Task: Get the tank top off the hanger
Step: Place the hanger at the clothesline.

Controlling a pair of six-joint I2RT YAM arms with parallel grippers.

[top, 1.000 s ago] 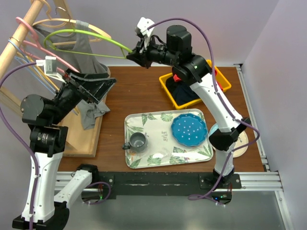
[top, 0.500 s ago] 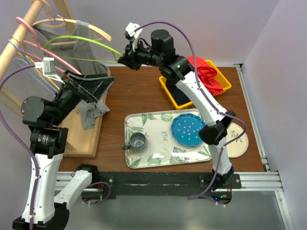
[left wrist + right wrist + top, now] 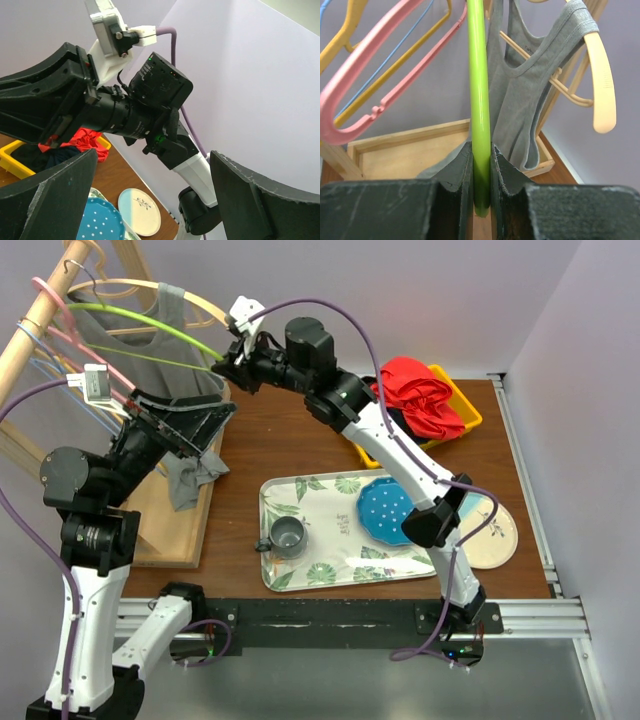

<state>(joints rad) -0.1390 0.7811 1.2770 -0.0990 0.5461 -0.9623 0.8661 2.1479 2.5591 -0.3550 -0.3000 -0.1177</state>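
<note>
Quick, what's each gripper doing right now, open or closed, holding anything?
Left gripper: open, nothing between its fingers.
Right gripper: closed on the green hanger.

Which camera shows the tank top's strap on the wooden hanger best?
Right wrist: it looks straight at the tank top, its strap looped over the end of the wooden hanger. Top external shows the garment from above, smaller and crossed by the green hanger. Left wrist shows none of it.

both arms (image 3: 400,455) are white shells with black joints (image 3: 305,345), purple cables (image 3: 167,31) and dark, rough-edged fingers (image 3: 454,172).
</note>
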